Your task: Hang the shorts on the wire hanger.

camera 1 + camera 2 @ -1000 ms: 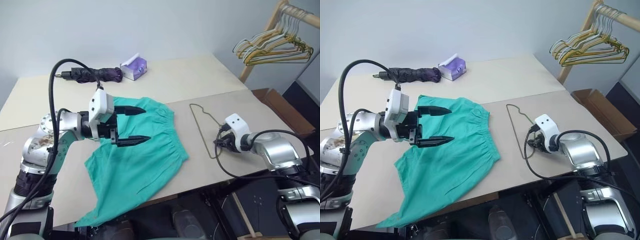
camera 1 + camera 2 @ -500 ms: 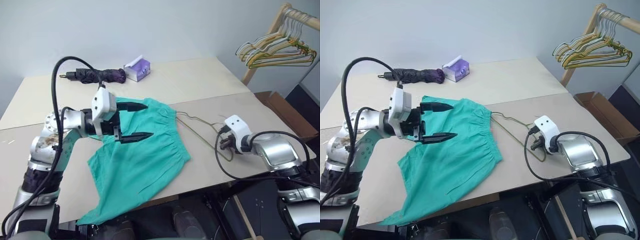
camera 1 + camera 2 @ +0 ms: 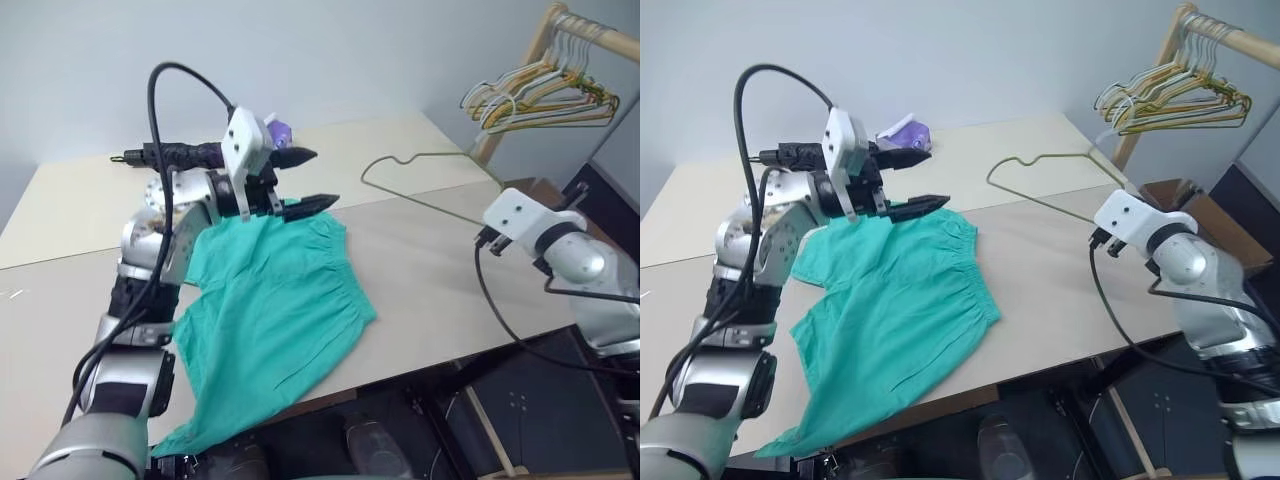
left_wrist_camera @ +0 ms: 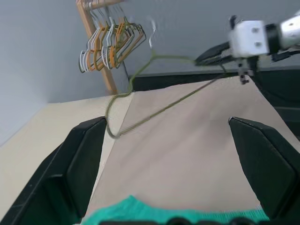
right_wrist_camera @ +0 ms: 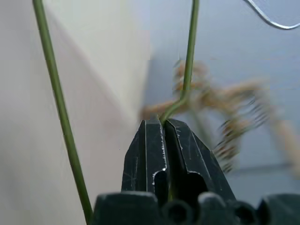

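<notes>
R gripper (image 5: 164,123) fingers pressed together, pinching the wire hanger (image 3: 420,180) at one corner; hanger is up off the bench (image 3: 430,250), held roughly level in the air over the right part, free corner pointing left toward the L gripper (image 3: 305,180). L gripper fingers spread wide, holding nothing, hovering above the far edge of the shorts (image 3: 270,310), pointing right toward the hanger. Shorts lie flat on the bench left of centre, waistband side to the right, near end drooping over the near bench edge. Far left on bench: folded dark umbrella (image 3: 175,153) and a purple-white tissue box (image 3: 902,132) behind the L gripper. Far right: wooden rack (image 3: 520,75) w/ bunch of pale hangers (image 3: 540,95)
</notes>
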Controlling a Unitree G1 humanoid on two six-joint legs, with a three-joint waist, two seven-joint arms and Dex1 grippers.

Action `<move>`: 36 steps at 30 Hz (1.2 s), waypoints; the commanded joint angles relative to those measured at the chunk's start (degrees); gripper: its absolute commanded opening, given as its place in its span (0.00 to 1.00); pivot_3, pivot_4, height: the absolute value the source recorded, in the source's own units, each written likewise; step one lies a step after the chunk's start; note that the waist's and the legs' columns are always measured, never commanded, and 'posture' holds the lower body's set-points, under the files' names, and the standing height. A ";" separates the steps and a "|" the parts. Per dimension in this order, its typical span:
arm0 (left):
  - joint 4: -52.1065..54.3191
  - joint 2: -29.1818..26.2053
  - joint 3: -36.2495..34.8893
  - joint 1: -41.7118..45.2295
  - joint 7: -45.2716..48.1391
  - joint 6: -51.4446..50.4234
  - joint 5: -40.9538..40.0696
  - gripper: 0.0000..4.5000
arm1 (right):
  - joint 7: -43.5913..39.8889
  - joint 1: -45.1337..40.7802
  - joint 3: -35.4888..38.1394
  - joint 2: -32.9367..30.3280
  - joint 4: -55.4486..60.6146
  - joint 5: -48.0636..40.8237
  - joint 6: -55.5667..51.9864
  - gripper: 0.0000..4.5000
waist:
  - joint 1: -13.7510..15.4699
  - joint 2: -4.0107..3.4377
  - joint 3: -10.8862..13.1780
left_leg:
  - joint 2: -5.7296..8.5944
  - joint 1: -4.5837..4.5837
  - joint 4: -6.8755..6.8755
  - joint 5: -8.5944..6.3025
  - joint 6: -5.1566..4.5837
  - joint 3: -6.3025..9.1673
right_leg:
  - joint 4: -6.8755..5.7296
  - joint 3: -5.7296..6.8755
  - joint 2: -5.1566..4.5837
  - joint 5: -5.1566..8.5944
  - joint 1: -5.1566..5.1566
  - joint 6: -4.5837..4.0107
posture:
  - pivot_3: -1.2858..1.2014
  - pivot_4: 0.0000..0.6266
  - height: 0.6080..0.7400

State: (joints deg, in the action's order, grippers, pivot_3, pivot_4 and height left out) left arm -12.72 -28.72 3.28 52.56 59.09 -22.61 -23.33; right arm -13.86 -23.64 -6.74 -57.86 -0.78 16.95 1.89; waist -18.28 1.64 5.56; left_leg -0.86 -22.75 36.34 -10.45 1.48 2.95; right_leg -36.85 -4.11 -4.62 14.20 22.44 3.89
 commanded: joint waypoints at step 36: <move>-21.19 0.87 10.80 12.98 19.87 -0.35 14.36 0.01 | -0.31 -11.01 5.09 4.59 -3.98 6.57 27.83 0.00 | -7.69 0.03 -0.05 | 0.08 0.38 -0.16 0.01 0.01 0.05 | -0.16 -0.05 -0.11 0.02 -0.25 0.05 | 0.38 0.00 1.00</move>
State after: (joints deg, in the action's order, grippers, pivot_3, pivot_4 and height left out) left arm -34.27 -27.31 15.61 64.63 79.29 -23.68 -9.20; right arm -14.86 -32.58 -4.73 -53.10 -5.35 23.97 28.75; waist -25.97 1.67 5.51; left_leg -0.78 -22.37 36.19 -10.43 1.49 2.99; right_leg -37.01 -4.16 -4.73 14.22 22.19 3.95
